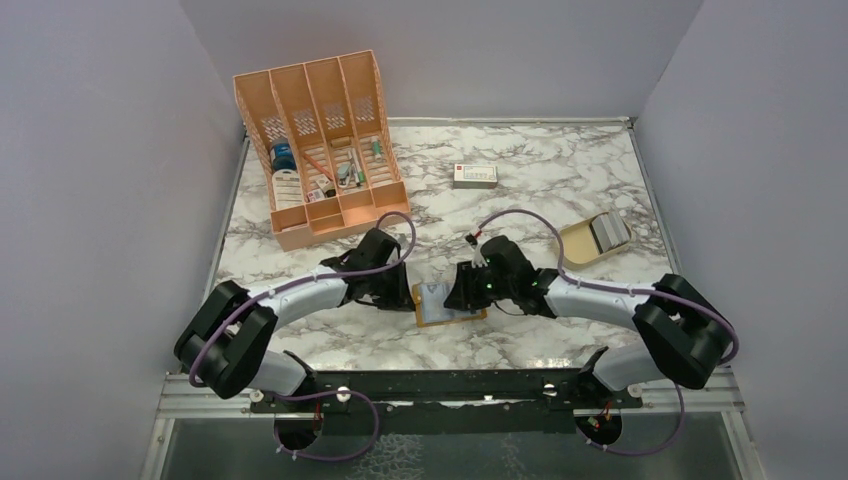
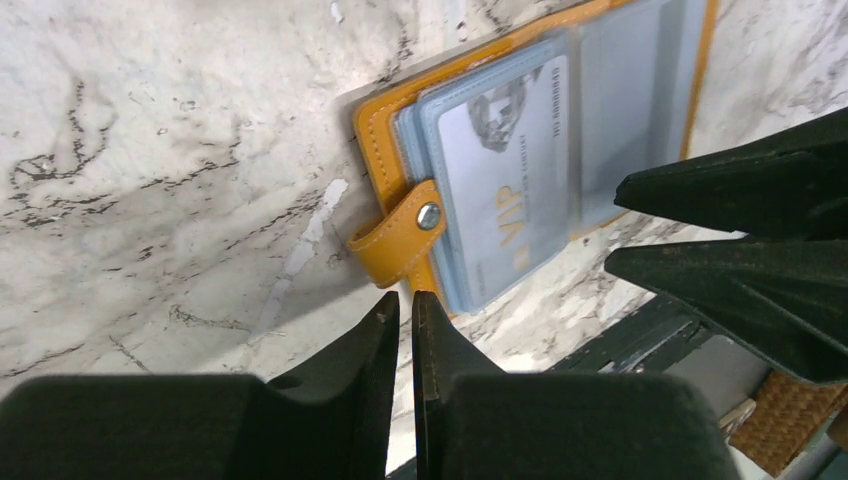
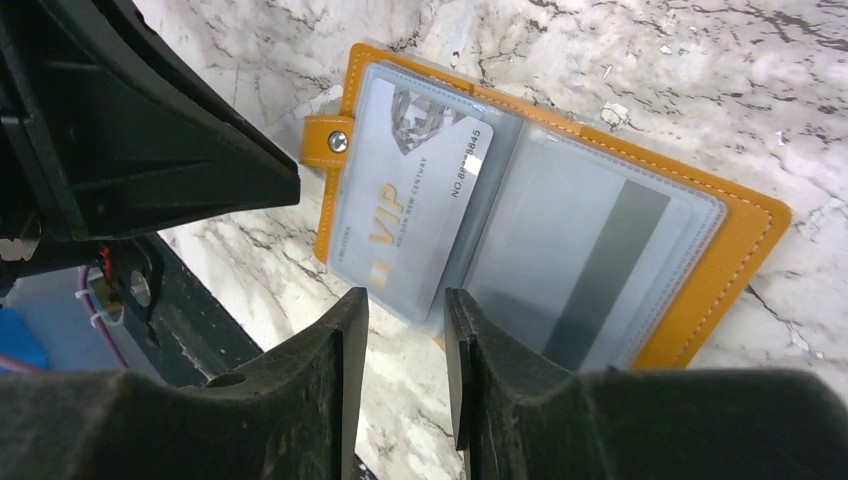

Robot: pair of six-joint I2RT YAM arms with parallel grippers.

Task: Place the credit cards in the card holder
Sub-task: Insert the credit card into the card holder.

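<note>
card holder (image 3: 748,248): mustard-orange | card (image 3: 400,220): silver, gold lettering | table (image 1: 540,170): grey-veined white marble

A: Lying open on the white, grey-veined marble table (image 2: 150,150), a mustard-orange leather card holder (image 2: 380,140) — short strap tab (image 2: 392,245) with a small silver stud (image 2: 429,215).

B: In the grey-blue clear sleeve (image 2: 625,110) section nearest that strap, a silver-grey card (image 2: 500,180) lettered VIP in gold. Hard to tell how deep.

A: Below, left gripper (image 2: 405,298) — black fingers almost touching, pinching nothing, just short of the tab.

B: At right, right gripper (image 2: 612,228), black fingers parted, tips by the sleeves.
</note>
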